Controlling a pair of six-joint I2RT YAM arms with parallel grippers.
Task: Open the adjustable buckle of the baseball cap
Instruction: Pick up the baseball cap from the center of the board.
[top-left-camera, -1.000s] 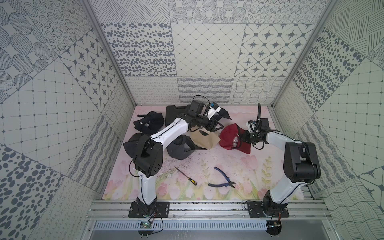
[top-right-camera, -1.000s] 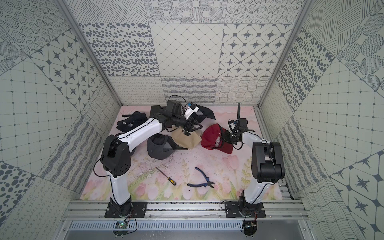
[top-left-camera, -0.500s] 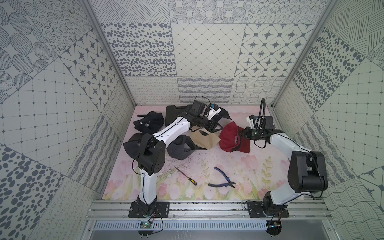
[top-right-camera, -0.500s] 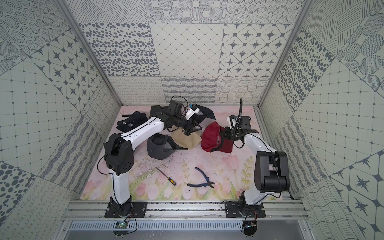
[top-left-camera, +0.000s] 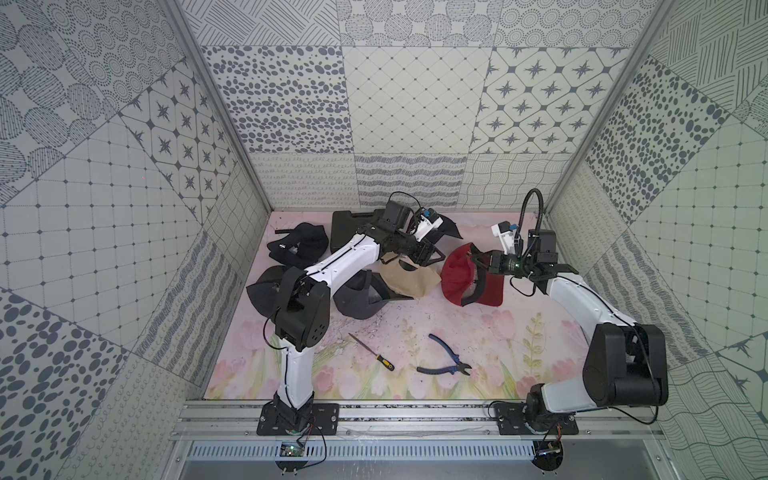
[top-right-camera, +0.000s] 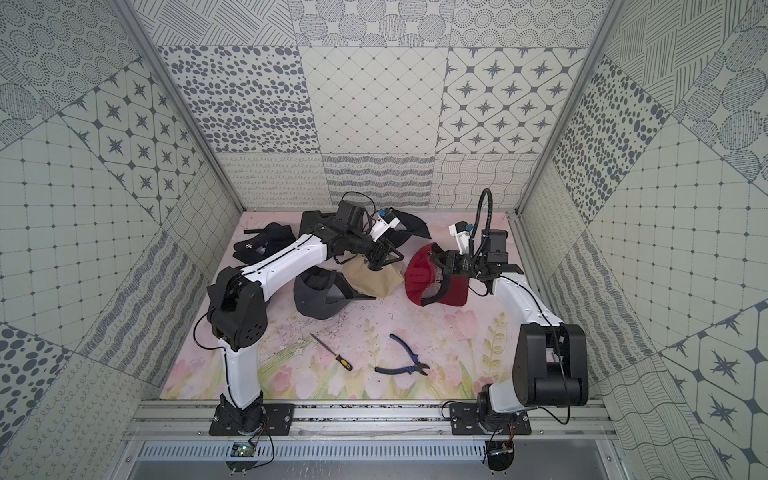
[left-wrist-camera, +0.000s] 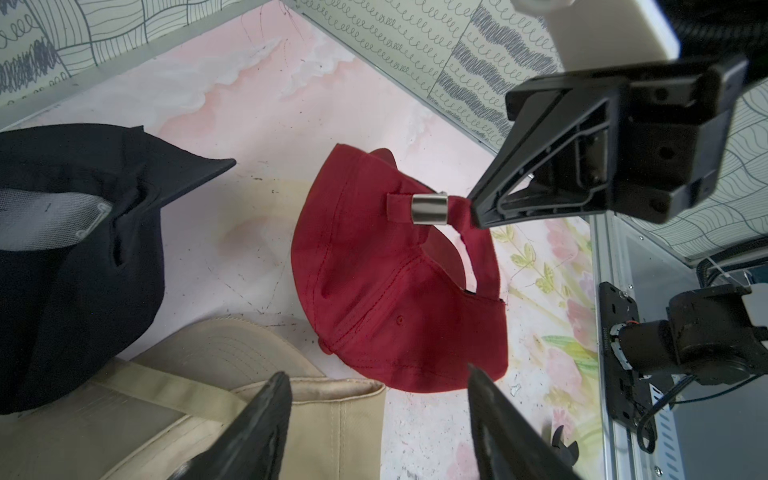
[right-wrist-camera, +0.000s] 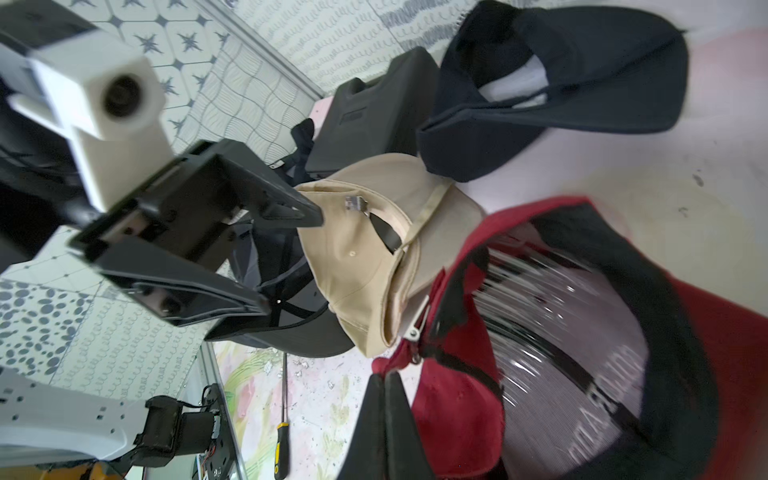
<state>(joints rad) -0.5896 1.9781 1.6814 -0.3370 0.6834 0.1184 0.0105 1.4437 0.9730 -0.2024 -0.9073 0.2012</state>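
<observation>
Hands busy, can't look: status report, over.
Left gripper open above tan cap. Right gripper shut on strap of red cap, beside metal buckle. Buckle not yet opened. Tan cap close beside red cap.

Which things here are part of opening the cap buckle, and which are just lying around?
In use: red cap, its strap, metal buckle, right gripper shut on strap, left gripper open.
Lying about: beige cap, grey cap, black caps, black case, screwdriver, pliers.
</observation>
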